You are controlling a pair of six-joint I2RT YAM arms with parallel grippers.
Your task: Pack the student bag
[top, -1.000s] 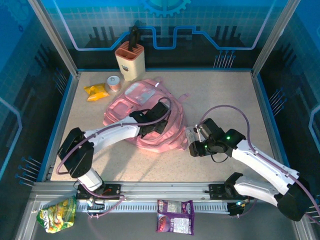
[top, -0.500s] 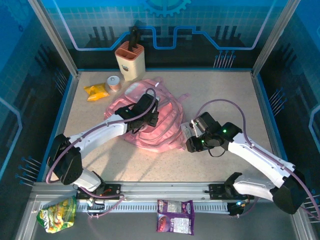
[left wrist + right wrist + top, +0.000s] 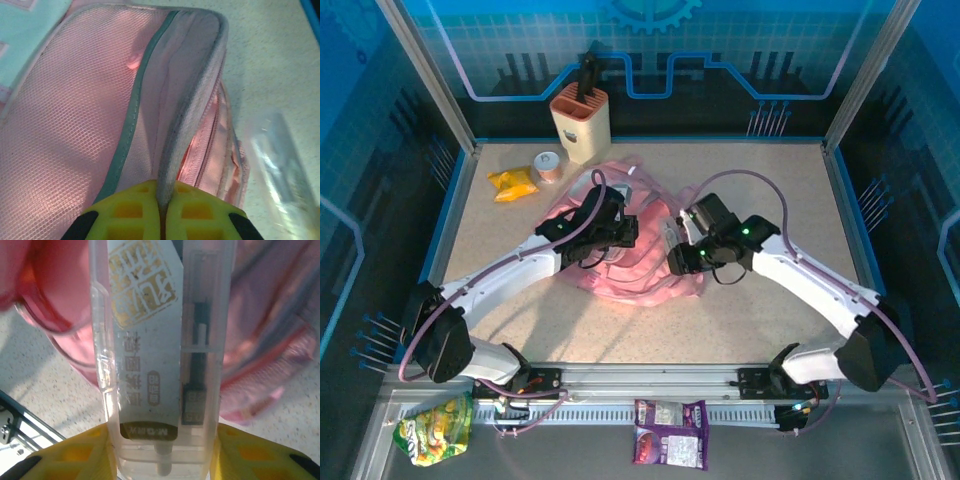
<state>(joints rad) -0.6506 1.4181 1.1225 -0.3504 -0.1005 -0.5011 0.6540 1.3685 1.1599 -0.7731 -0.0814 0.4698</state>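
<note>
The pink student bag (image 3: 632, 282) lies mid-table. My left gripper (image 3: 622, 232) is over its top, shut on the grey zip edge of an opened flap (image 3: 192, 100); the yellow fingers (image 3: 135, 210) pinch that edge and hold it up, showing pink lining and mesh (image 3: 65, 130). My right gripper (image 3: 677, 256) is at the bag's right side, shut on a clear plastic case (image 3: 160, 340) with a printed label and dark parts inside. The case points toward the pink fabric (image 3: 280, 315), and it also appears blurred at the right of the left wrist view (image 3: 280, 165).
A beige holder with a black tool (image 3: 581, 120) stands at the back. A small tin can (image 3: 549, 166) and a yellow snack packet (image 3: 512, 182) lie at the back left. A green bag (image 3: 433, 428) and a purple packet (image 3: 671, 447) rest on the near rail.
The left gripper shut on the zip edge, lifting it. The right arm carried the clear case leftward and away from me, up to the bag's side.
</note>
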